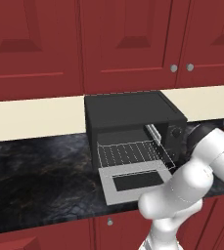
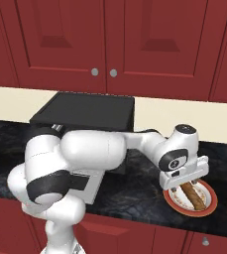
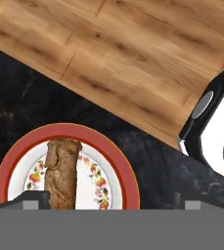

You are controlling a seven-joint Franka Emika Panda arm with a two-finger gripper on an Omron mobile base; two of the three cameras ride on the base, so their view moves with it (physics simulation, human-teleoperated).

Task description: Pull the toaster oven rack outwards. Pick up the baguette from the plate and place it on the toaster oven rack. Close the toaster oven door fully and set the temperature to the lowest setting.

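The black toaster oven (image 1: 133, 114) stands on the counter with its grey toaster oven door (image 1: 135, 180) folded down flat. The wire toaster oven rack (image 1: 133, 154) is slid out over the door. A knob (image 1: 176, 132) shows on the oven's right front. Off to the oven's right, the brown baguette (image 2: 194, 196) (image 3: 62, 173) lies on a red-rimmed plate (image 2: 210, 206) (image 3: 111, 149). My gripper (image 2: 187, 184) (image 3: 111, 202) hangs open just above the plate and points down. The baguette sits near the left fingertip (image 3: 33, 199), nothing is gripped.
The dark marble counter (image 1: 40, 171) runs left and right of the oven, with a cream backsplash (image 1: 30, 117) behind. Red cabinets (image 2: 110, 39) hang above. The plate sits close to the counter's front edge, and wooden floor (image 3: 133, 53) lies beyond it.
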